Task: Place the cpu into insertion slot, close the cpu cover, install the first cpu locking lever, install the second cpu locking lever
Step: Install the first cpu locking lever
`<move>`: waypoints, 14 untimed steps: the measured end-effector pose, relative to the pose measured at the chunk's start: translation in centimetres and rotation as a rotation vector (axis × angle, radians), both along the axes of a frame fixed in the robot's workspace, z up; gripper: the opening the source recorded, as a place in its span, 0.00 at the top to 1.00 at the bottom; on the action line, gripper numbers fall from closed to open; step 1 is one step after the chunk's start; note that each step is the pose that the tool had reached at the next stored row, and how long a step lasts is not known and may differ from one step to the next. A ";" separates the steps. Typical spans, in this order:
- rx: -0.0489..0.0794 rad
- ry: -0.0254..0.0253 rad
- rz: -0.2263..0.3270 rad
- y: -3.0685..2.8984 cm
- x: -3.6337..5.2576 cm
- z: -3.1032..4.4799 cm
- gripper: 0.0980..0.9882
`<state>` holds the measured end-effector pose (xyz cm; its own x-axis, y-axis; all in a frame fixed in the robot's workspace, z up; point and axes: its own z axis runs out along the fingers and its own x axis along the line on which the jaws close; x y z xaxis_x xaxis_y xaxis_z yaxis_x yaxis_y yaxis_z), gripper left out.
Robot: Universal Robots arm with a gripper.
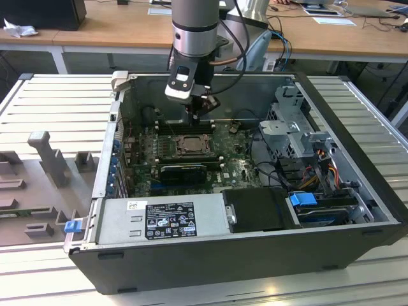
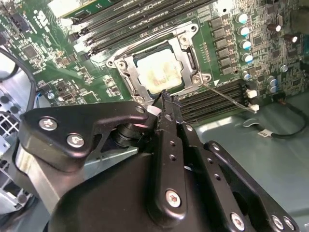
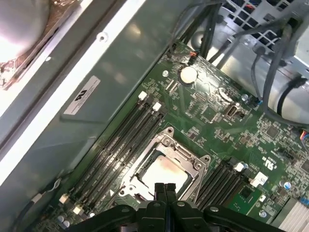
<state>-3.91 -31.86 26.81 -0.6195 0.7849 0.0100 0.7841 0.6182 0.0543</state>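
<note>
Silver-beige square cpu [image 2: 158,71] seated under silver-grey windowed cpu cover [image 2: 126,77]. Black gripper [image 3: 164,187] pinched together, empty, at cover's 12 o'clock, exterior view. Press thin wire locking lever [image 2: 227,96] squarely.

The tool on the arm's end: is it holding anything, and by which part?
Nothing is held. The tool has its fingers shut together with nothing between them; the cpu lies apart from it, framed by the cpu cover.

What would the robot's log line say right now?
cpu: in insertion slot | cpu cover: closed over it | gripper: jaws shut, empty, near cover's edge
</note>
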 end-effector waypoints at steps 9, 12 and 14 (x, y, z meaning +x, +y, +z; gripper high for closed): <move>0.000 0.0000 0.113 0.00 0.00 0.00 0.99; 0.000 0.0000 0.143 0.00 0.00 0.00 0.99; 0.000 -0.0001 0.161 0.00 0.00 0.00 0.99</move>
<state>-3.91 -31.86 26.80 -0.7370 0.6758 0.0100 0.6752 0.7356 0.0545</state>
